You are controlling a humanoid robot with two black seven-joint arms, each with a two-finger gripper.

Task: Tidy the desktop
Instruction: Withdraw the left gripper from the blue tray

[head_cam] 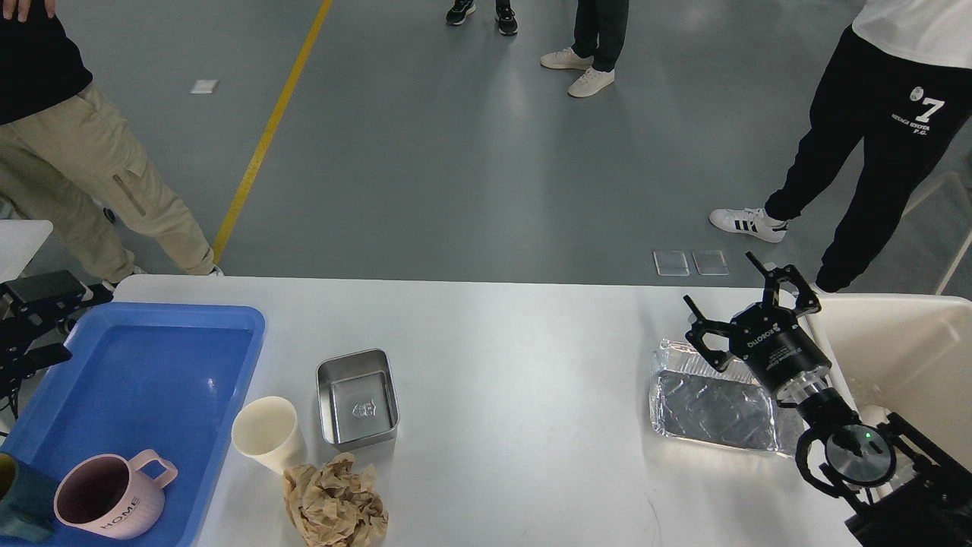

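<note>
The white desktop (516,349) carries a cream paper cup (266,433), a small steel box (358,396), a crumpled brown paper ball (335,501) and a foil tray (714,406). My left gripper (64,323) is at the far left edge, over the back left corner of the blue tray (152,380). It is open and holds nothing. My right gripper (720,279) hovers over the foil tray's far right end, its fingers spread open and empty.
A pink mug (110,497) marked HOME and a dark teal item (19,505) lie in the blue tray. A cream bin (904,349) stands at the right edge of the table. People stand on the grey floor beyond the table.
</note>
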